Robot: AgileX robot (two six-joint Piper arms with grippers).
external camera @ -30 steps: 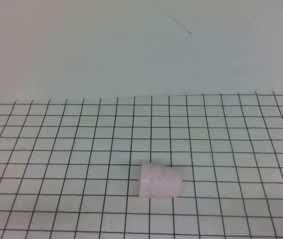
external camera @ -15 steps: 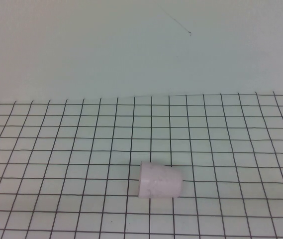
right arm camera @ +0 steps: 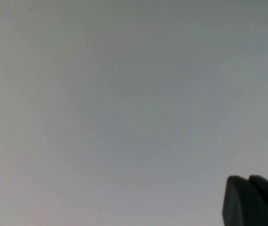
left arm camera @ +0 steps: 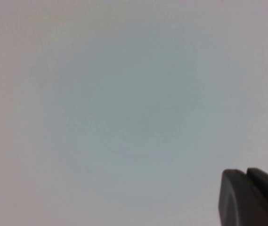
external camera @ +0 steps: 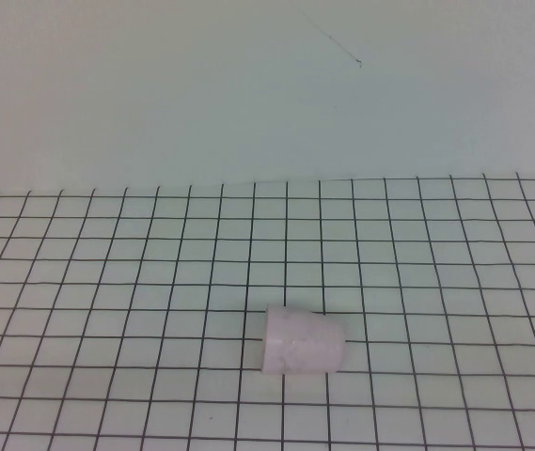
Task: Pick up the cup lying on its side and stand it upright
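A dark tip of the left gripper [left arm camera: 251, 197] shows at one corner, against a plain, pale grey-white surface [left arm camera: 124, 108] beyond it.

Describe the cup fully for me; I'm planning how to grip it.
The cup is small, pale pink-white and tapered, with faint mottled marks on its matte side. It lies on its side on the gridded table, near the front centre, its axis running left to right. Nothing touches it but the table. The left gripper and right gripper show only in their wrist views, facing blank surface.
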